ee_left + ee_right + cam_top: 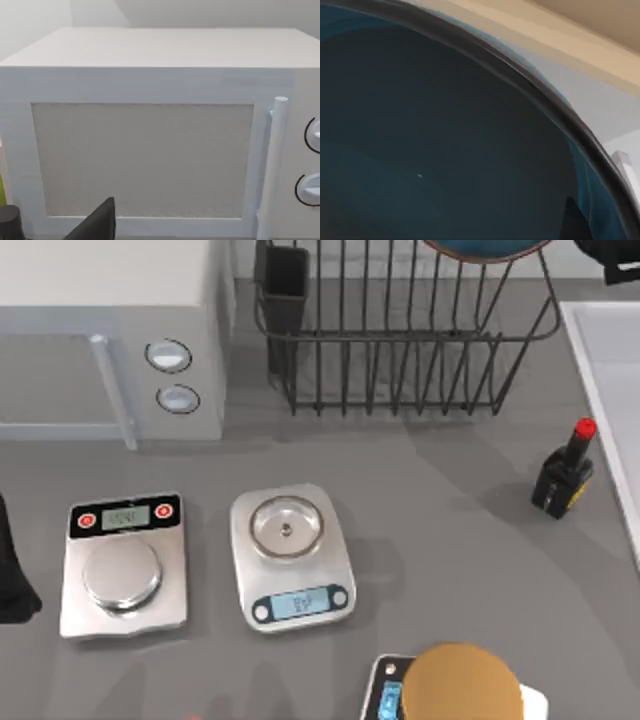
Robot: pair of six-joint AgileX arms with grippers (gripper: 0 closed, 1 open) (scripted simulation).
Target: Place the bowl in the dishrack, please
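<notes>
The left arm [12, 570] sits parked at the left edge of the surface [450, 540], well left of the rack; whether its jaws are open I cannot tell. Its wrist view faces the white microwave [150, 150], which stands just left of the rack, door handle [272, 165] and two dials [172, 375] toward the rack side.

In front of the microwave, nearer than the rack, lie two silver scales: one [125, 565] with red buttons, and beside it a second [290, 555] below the rack's left end.

The rack [400, 340] stands at the far middle of the surface, its black cup [285, 285] at its left corner. The bowl [490, 248] shows at the top edge, over the rack's right half, above the tines; whether it touches them I cannot tell. The right wrist view looks close into the bowl's dark blue inside.

A tan disc [462, 685] rests on a third scale at the near edge, well in front of the rack.

A black bottle with a red cap [565, 475] stands in front of the rack's right end. The right arm [615, 260] shows at the far right corner beside the rack; its jaws cannot be made out.
</notes>
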